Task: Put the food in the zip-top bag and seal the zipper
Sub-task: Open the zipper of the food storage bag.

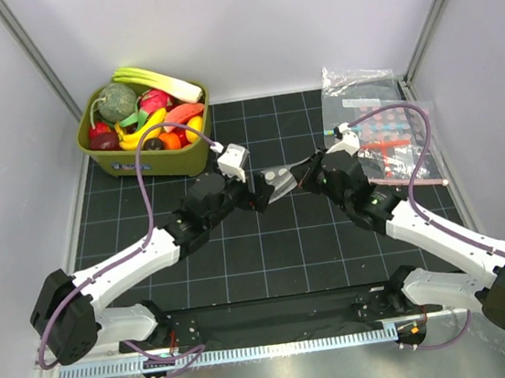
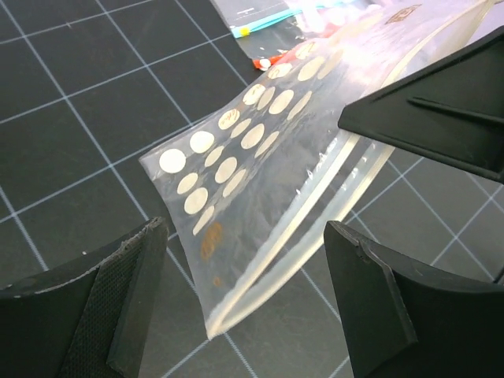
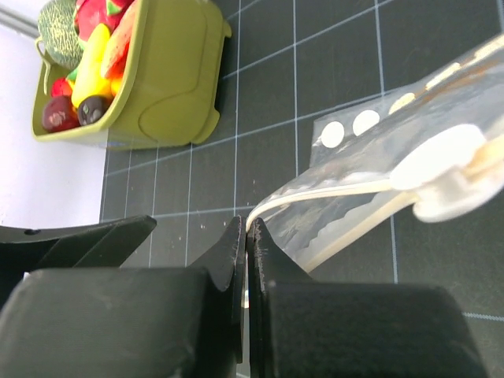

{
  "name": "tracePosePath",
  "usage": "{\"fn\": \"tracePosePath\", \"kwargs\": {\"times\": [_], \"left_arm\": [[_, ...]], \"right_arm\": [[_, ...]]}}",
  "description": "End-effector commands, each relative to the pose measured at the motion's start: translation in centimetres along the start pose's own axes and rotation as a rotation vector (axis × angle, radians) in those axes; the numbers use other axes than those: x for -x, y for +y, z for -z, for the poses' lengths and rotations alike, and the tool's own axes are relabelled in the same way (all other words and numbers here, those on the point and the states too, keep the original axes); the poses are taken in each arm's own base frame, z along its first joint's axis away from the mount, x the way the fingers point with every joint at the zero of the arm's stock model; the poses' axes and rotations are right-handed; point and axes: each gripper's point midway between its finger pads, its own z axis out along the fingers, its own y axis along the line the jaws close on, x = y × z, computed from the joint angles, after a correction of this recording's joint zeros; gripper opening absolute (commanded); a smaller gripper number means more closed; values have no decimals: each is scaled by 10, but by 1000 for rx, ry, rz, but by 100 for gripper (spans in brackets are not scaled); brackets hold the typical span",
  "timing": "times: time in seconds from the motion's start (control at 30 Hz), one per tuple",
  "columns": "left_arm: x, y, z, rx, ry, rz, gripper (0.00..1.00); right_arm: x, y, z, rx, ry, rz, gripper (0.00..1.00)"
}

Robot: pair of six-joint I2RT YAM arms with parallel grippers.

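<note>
The top view is showing the surface (image 1: 281,268) lying open between the arms, with the bin (image 1: 149,160) sitting at its far-left corner and holding the food (image 1: 156,118). All the views are showing the bag (image 2: 236,173) hanging above the grid mid-surface. The right fingers (image 3: 228,268) are clamping its zipper (image 3: 331,193). The left fingers (image 2: 130,291) are standing apart, straddling its free corner.
</note>
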Motion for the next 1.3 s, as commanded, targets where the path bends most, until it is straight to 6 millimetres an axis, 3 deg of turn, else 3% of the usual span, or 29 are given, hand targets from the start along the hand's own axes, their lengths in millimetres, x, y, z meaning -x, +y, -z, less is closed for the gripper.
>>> {"fn": "tracePosePath", "kwargs": {"times": [0.0, 0.03, 0.4, 0.57, 0.63, 0.7, 0.73, 0.87, 1.03, 1.17, 1.23, 1.27], "left_arm": [[21, -2, -1, 13, -54, -52, 81], [20, -2, -1, 12, -52, -54, 78], [6, -29, -11, -67, -12, -109, 78], [-5, -25, -20, -18, 37, -138, 76], [-2, -17, -24, 34, 40, -138, 65], [-12, -9, -27, 80, 83, -142, 55], [-11, -9, -27, 86, 96, -145, 43], [-14, -6, -32, 104, 116, -139, 21], [-11, 5, -28, 173, 109, -134, 0], [-7, 10, -24, 204, 88, -122, 0], [-5, 14, -21, 224, 80, -106, 0], [-5, 18, -21, 239, 77, -94, 0]], "right_arm": [[11, 24, 3, 78, -15, 1, 1], [11, 26, 4, 86, -14, 3, 1], [8, 27, 2, 88, 0, 14, 1], [6, 28, 1, 91, 7, 16, 1], [8, 29, 2, 94, 3, 14, 1], [8, 29, 2, 99, 3, 16, 1], [7, 31, 2, 107, 8, 17, 1], [3, 37, 2, 139, 28, 34, 2], [-1, 40, 1, 156, 47, 53, 10], [-4, 42, 0, 169, 61, 64, 15], [-6, 45, 0, 186, 70, 78, 32], [-8, 48, 2, 211, 85, 96, 48]]}}
